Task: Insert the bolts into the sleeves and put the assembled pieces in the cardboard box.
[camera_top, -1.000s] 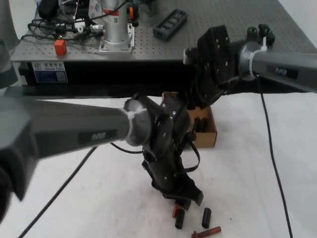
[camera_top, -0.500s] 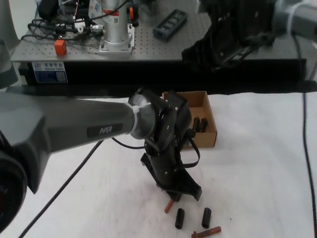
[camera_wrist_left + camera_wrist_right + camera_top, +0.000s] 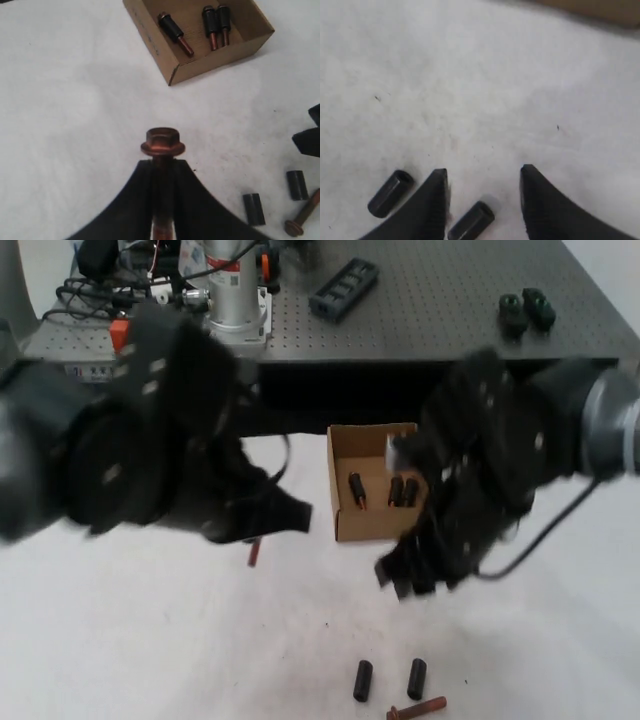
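My left gripper (image 3: 162, 164) is shut on a copper bolt (image 3: 162, 143) and holds it above the white cloth, left of the cardboard box (image 3: 345, 518). The box (image 3: 150, 37) holds three assembled pieces (image 3: 176, 32). Two black sleeves (image 3: 363, 680) (image 3: 417, 678) and another copper bolt (image 3: 420, 708) lie on the cloth near the front edge. My right gripper (image 3: 484, 171) hangs open well above the cloth, behind the two sleeves. In the high view the right gripper (image 3: 400, 575) is in front of the box.
A perforated metal bench (image 3: 430, 310) runs along the back, with a metal post (image 3: 235, 295), cables, a black tray (image 3: 343, 287) and an orange block (image 3: 121, 335). White cloth (image 3: 150, 640) covers the work area.
The left arm has lifted a bolt off the cloth and swung left and back with it. The right arm has come down from over the back bench to in front of the box.
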Controlling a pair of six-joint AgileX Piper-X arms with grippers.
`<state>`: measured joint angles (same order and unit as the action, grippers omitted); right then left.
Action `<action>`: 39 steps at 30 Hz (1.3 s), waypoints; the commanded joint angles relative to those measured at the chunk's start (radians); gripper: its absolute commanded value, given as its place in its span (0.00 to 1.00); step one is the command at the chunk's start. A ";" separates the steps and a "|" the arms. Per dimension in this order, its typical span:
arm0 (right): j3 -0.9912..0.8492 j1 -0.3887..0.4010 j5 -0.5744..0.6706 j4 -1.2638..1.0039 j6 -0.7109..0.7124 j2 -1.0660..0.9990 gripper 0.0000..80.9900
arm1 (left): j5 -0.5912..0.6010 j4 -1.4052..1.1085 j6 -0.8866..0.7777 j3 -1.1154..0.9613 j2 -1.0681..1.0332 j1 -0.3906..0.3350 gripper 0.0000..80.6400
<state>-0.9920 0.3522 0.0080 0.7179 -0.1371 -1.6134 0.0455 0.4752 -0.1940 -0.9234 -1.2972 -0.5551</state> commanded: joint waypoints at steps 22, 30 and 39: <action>0.136 0.089 0.054 -0.061 -0.280 -0.085 0.41 | 0.089 0.054 -0.045 0.124 0.181 0.002 0.01; 0.136 0.092 0.078 -0.043 -0.282 -0.085 0.37 | 0.100 0.054 -0.045 0.124 0.181 0.002 0.01; 0.136 0.092 0.069 -0.157 -0.271 -0.083 0.02 | 0.100 0.054 -0.045 0.124 0.181 0.002 0.01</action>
<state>-0.8552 0.4384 0.0626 0.5791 -0.4084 -1.6892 0.1401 0.5334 -0.2285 -0.7960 -1.1269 -0.5555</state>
